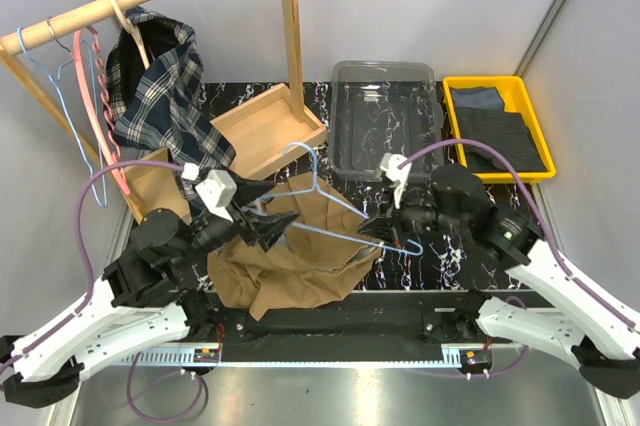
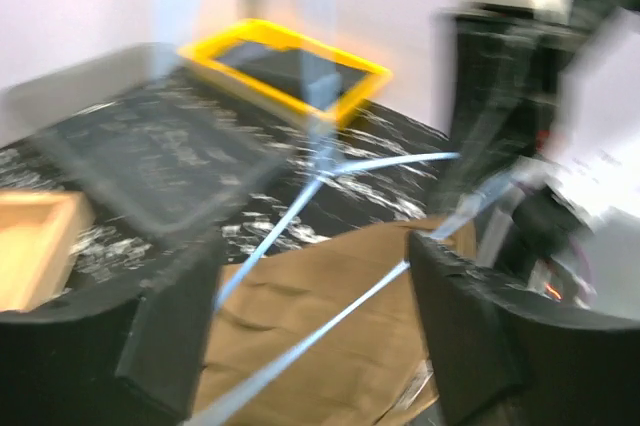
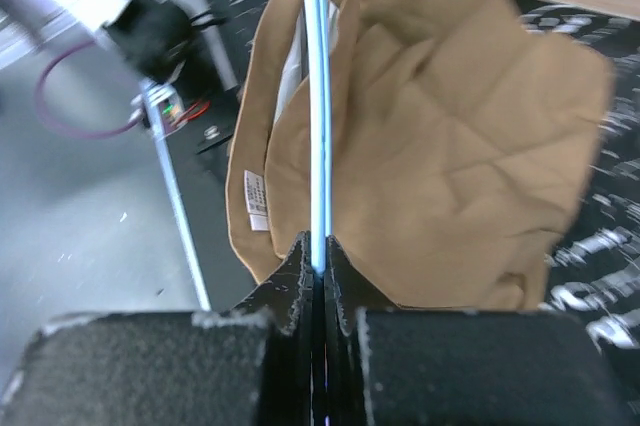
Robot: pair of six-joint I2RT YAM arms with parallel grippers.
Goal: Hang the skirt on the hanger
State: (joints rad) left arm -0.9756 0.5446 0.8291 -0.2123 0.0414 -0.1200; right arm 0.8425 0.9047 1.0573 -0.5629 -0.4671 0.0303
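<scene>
right gripper (image 3: 315, 264): clenched tight on the thin blue wire, jaws pinched flat, only the rod between them; same grip seen from above (image 1: 386, 234)
left gripper (image 2: 310, 346): released, fingers spread wide, a wire bar running through the gap; picture blurred, so contact or not cannot be told; from above (image 1: 268, 226)
hanger (image 3: 318, 96): up off the tabletop (image 1: 420, 268), pinned at one end by the right gripper, stretching from those fingertips across to the left gripper, neck and hook (image 1: 314, 176) beyond both
skirt (image 1: 290, 271): crumpled heap on the tabletop right beneath both grippers and the wire, apparently not yet on the hanger; tan cloth filling the space ahead of the right gripper (image 3: 450, 146)
skirt handling: soft, limp and light by the look of it, likely to sag and bunch, no shape of its own once lifted
hanger handling: light, springy, slick wire, probably prone to twisting in a one-point pinch and letting cloth slide off
where to take hold: waist edge, where the whitish lining (image 3: 292, 56) and the small white label (image 3: 256, 202) show just beside the wire ahead of the right gripper; firmer seam there, a better bite than loose cloth
watch for: wire swinging under the cloth's weight, a single layer pinched instead of the whole waistband
</scene>
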